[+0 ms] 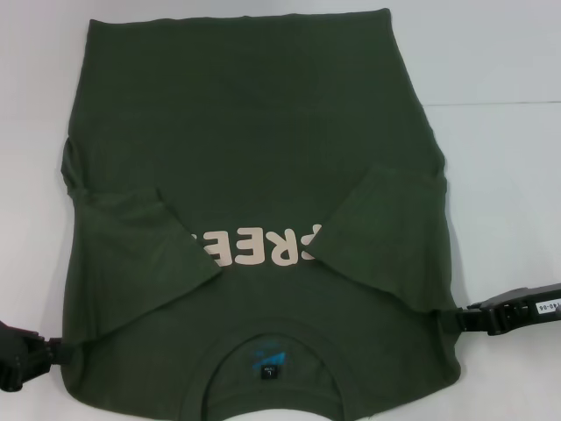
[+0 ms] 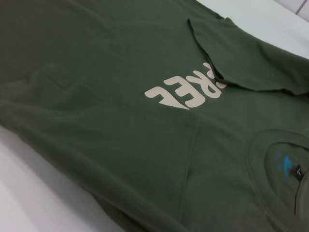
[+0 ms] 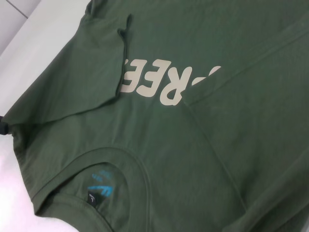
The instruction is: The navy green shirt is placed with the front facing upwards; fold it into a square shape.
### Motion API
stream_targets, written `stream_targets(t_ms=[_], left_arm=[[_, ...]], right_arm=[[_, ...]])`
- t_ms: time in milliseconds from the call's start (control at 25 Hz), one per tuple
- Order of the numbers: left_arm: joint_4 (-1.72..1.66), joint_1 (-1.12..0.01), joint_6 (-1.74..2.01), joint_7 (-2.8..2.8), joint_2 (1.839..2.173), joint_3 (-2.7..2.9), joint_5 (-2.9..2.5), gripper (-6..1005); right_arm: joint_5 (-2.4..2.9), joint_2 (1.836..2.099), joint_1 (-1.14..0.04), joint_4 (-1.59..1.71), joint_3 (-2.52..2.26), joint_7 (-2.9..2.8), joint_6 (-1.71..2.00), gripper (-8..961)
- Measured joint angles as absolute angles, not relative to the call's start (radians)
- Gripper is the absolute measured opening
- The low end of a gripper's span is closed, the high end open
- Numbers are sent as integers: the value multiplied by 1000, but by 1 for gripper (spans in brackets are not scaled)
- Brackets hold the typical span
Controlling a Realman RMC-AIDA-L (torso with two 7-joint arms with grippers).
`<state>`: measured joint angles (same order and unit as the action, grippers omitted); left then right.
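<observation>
The navy green shirt [image 1: 254,132] lies flat and front up on the white table, with its collar [image 1: 272,360] nearest to me. Both short sleeves are folded inward: one sleeve [image 1: 166,254] covers the start of the pale pink lettering [image 1: 259,247], the other sleeve [image 1: 386,228] covers its end. My left gripper [image 1: 54,353] sits low at the shirt's left shoulder edge. My right gripper [image 1: 460,320] touches the right shoulder edge. The wrist views show the shirt [image 2: 96,72] [image 3: 231,145], its lettering [image 2: 186,92] [image 3: 164,82] and the blue collar print [image 2: 285,164] [image 3: 99,186].
A white table [image 1: 508,70] shows bare to the left, right and beyond the shirt's hem. A faint seam line in the table runs off to the right [image 1: 500,103].
</observation>
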<state>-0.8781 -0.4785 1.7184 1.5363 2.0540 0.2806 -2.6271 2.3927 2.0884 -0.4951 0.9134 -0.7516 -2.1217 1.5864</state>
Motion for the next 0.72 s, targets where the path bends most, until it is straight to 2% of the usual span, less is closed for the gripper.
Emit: stream_targets(t_ms=[560,720], left_arm=[[-984,-481,1682,1776,2062,301,-2646,53],[-1009,-481,1679,1892,2062,344,-2699,149]], right_arm=[[2391,2089,-520,919,-756,-2133,1593,42],[2391,2089,-535,920,-758,-2136,1594,42]])
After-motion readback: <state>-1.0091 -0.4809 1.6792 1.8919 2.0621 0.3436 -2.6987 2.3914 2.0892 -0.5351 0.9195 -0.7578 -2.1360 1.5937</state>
